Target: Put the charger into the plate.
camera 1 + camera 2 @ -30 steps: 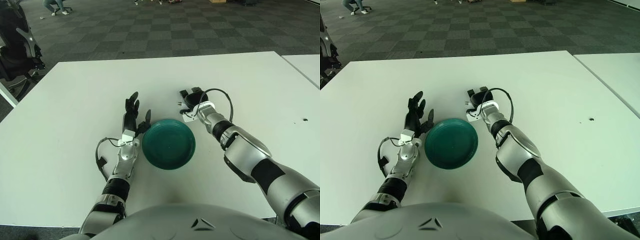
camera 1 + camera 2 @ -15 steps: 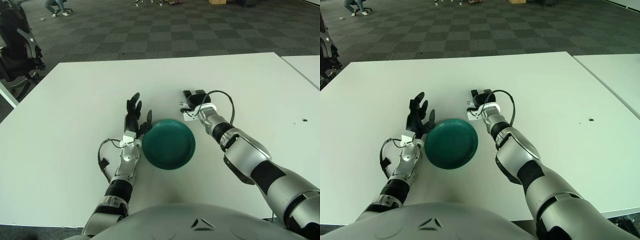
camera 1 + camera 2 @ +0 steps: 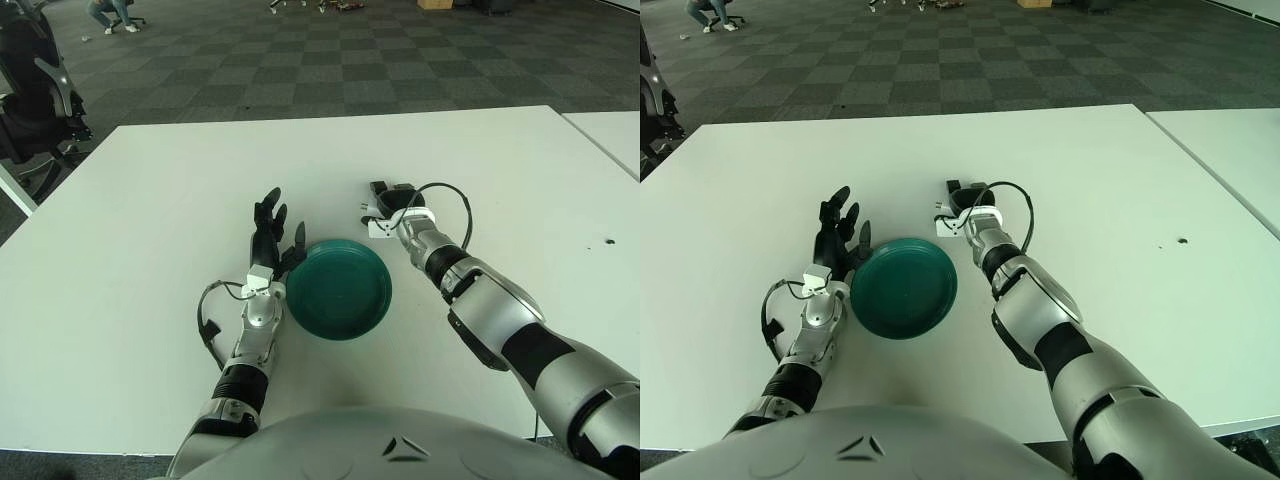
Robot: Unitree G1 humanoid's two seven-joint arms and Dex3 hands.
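Note:
A dark green plate (image 3: 338,290) lies on the white table (image 3: 140,200), near me in the middle. My right hand (image 3: 387,196) is just beyond the plate's far right rim, low over the table. Its fingers are open around the small charger (image 3: 371,207). The fingers hide most of the charger, and only its prongs poke out to the left. My left hand (image 3: 268,232) stands open beside the plate's left rim, fingers spread and pointing away from me, holding nothing.
A black cable (image 3: 455,200) loops from the right wrist over the table. A second table (image 3: 610,130) stands at the right, past a gap. A dark chair (image 3: 35,90) is off the table's far left corner.
The right hand has turned slightly and edged a little to the right, still open around the charger. The left hand and the plate have stayed in place.

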